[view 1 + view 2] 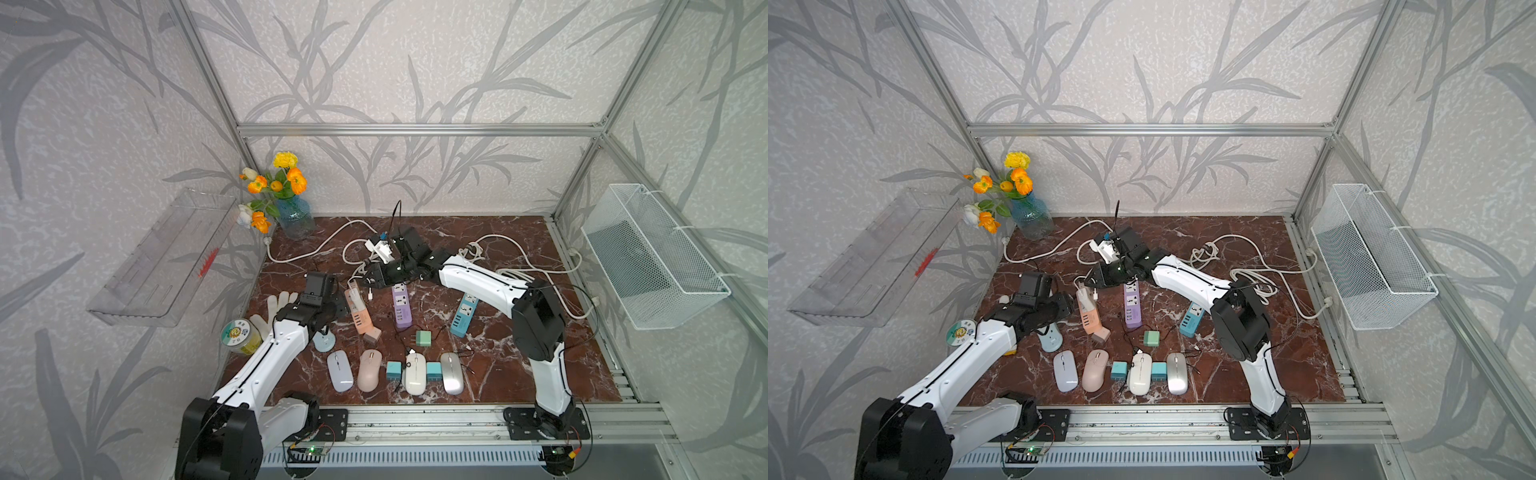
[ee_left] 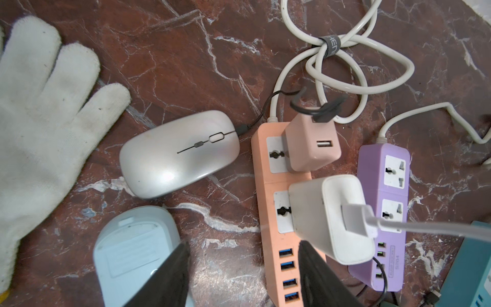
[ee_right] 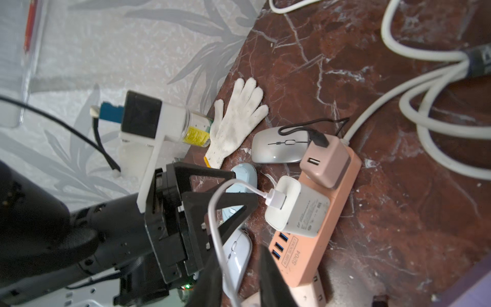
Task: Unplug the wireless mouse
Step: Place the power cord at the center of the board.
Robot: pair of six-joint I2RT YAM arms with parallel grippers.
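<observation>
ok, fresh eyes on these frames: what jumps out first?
The orange flowers in a blue vase at the table's back left corner. Then the pastel power strips, peach, purple and blue, mid-table amid looping white cords, and a row of four mice along the front edge.

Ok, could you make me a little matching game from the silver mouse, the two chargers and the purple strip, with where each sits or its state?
1 silver mouse
2 pink charger
3 white charger
4 purple strip

A white cable plugged into it
B both big sockets empty
C lying beside the glove
D in the orange strip's end socket

Pairs: 1-C, 2-D, 3-A, 4-B
</observation>
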